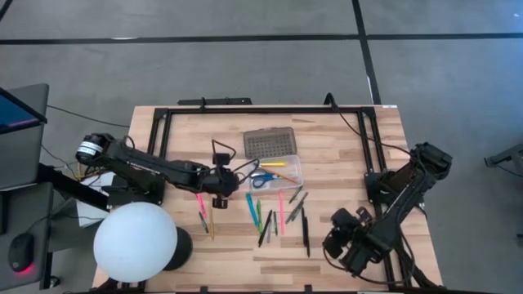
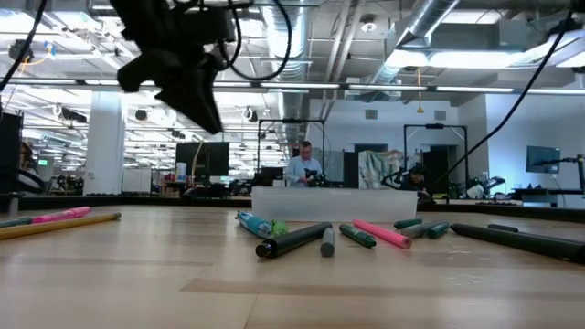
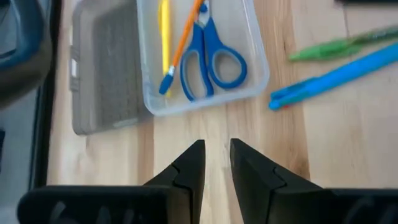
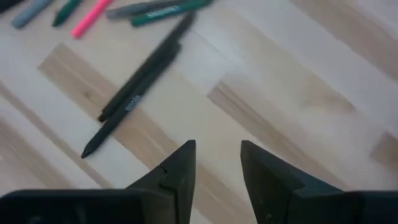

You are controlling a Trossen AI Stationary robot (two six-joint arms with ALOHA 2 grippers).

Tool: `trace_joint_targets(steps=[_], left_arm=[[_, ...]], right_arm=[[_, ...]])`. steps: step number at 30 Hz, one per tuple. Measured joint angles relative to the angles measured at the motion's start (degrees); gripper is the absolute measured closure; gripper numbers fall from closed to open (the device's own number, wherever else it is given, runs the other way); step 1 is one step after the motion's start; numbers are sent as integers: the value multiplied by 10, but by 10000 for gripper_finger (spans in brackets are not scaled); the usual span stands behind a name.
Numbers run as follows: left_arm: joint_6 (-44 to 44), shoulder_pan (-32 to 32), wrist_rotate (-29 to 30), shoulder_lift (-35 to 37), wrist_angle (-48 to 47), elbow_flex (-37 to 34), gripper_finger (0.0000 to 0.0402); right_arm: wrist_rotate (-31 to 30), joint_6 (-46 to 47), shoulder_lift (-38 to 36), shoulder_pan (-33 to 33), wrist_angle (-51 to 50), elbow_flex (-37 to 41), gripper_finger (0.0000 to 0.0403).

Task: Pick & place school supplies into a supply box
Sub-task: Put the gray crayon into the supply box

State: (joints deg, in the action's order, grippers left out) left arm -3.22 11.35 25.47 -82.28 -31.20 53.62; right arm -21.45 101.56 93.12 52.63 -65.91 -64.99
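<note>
We see the counter (image 1: 343, 139) carrying everything, with a big white sphere (image 1: 135, 237) at its near left corner, off the work zone. The supply box (image 1: 288, 171) lies mid-counter with its grey grid lid (image 1: 269, 144) folded flat behind, so the tray is open for drops. In the tray already: blue-handled scissors (image 3: 211, 59), an orange pencil (image 3: 183, 43) and a yellow pencil (image 3: 164, 37).

The rest of the supplies lie loose in front of the box: a blue marker (image 3: 336, 74) and green marker (image 3: 342, 45) nearest, a pink marker (image 1: 281, 211), a black pen (image 4: 137, 93) further right, and a pink marker and pencil (image 1: 204, 214) to the left.

The left hand (image 3: 216, 168) hovers above bare wood just beside the tray's short end, fingers slightly apart, nothing between them; we judge it free to go for another item. The blue marker lies near it, to one side. The right hand (image 4: 217, 168) moves above the counter's right front, fingers apart and empty, with the black pen ahead of it.
</note>
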Motion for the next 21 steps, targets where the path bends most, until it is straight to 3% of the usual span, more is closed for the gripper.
trace_joint_targets(steps=[8,21], left_arm=[[39,11,23,-1,30,-54,330],[43,11,54,-1,77,-73,330]], right_arm=[[61,139,13,39,-48,0,285],[150,186,94,58,-33,0,285]])
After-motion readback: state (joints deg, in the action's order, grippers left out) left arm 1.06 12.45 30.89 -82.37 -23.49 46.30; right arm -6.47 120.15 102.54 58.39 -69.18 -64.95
